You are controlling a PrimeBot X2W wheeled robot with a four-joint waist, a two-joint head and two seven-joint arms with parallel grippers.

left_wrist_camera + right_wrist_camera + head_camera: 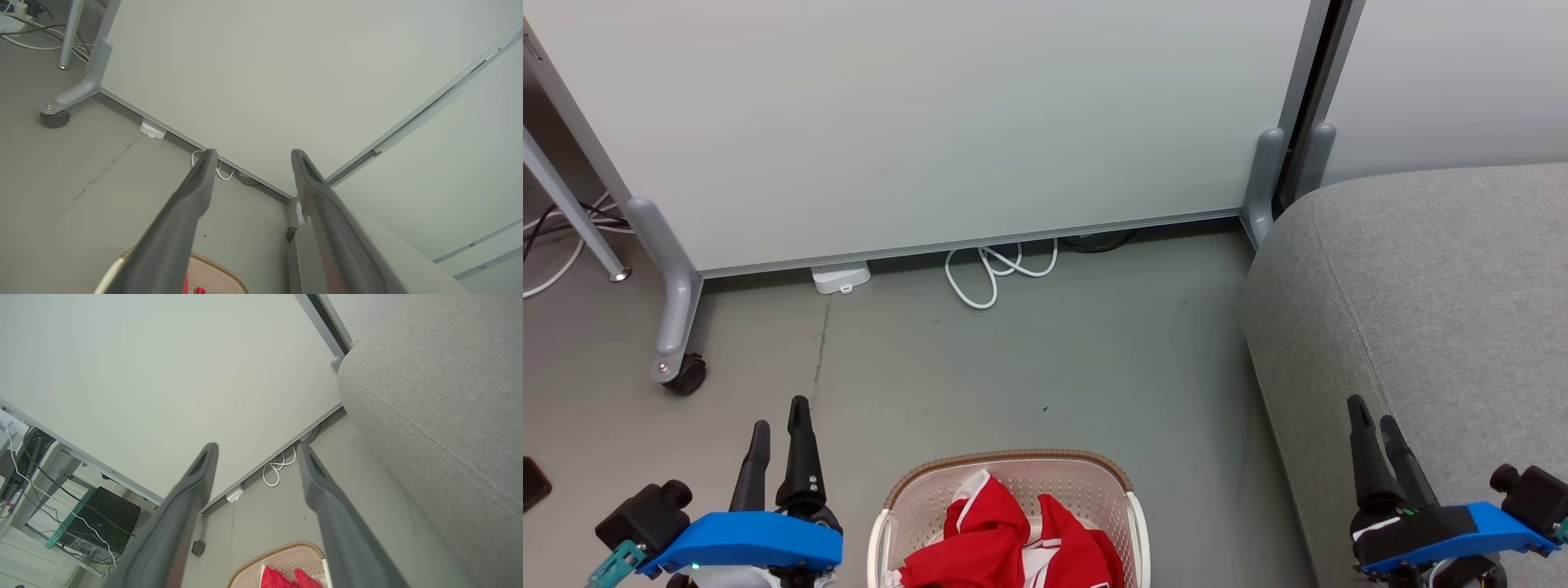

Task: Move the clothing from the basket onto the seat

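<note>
Clothing [1001, 531] lies bunched in basket [1086, 490]; axis unclear.

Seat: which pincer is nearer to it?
Right. The right pincer is at the edge of the seat; the left pincer is beyond the basket, over the floor on its other side.

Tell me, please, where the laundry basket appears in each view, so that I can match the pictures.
Head view: basket at the bottom centre, cut off by the lower edge.
Left wrist view: basket at the bottom edge, left of centre, only its far rim and wall showing.
Right wrist view: basket at the bottom centre, cut off by the lower edge.
Shared landmark: the small white box on the floor at the foot of the wall panel.
</note>
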